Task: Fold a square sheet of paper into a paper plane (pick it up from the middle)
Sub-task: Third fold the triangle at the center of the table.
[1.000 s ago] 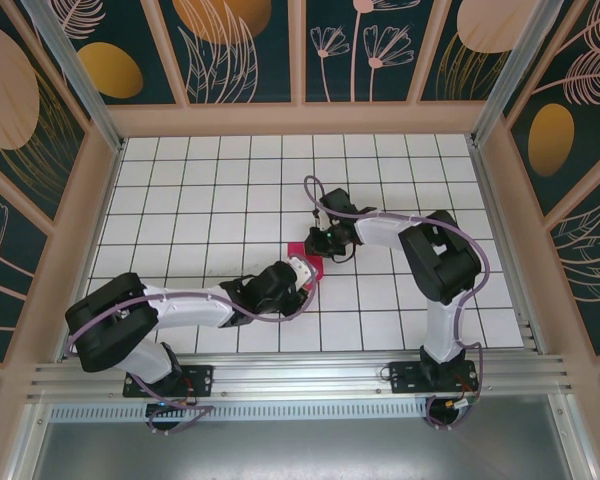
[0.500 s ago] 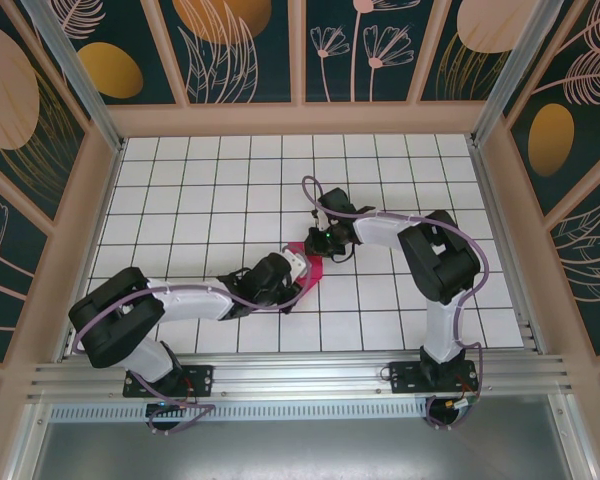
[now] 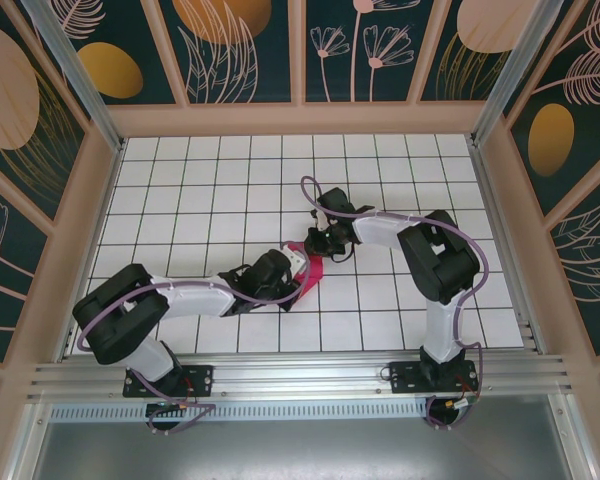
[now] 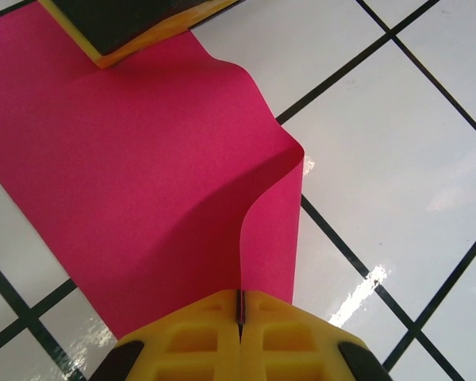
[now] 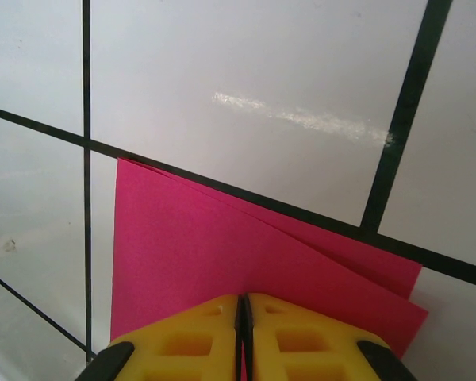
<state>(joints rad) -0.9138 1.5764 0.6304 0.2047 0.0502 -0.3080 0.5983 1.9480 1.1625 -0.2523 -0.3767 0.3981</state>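
Pinching 1 edge, left gripper clamps and right gripper presses down paper (likely light, floppy); edges suit gripping.

**Folded magenta sheet, one edge curled up, mid-table**

The pink paper sheet lies on the white grid tiles near the middle of the table, slightly toward the near side. It is plain magenta and unmarked. In the right wrist view the sheet is folded double and lies flat, its layered edges slightly offset. In the left wrist view the sheet has one edge raised in an upright curl, and the rest lies flat.
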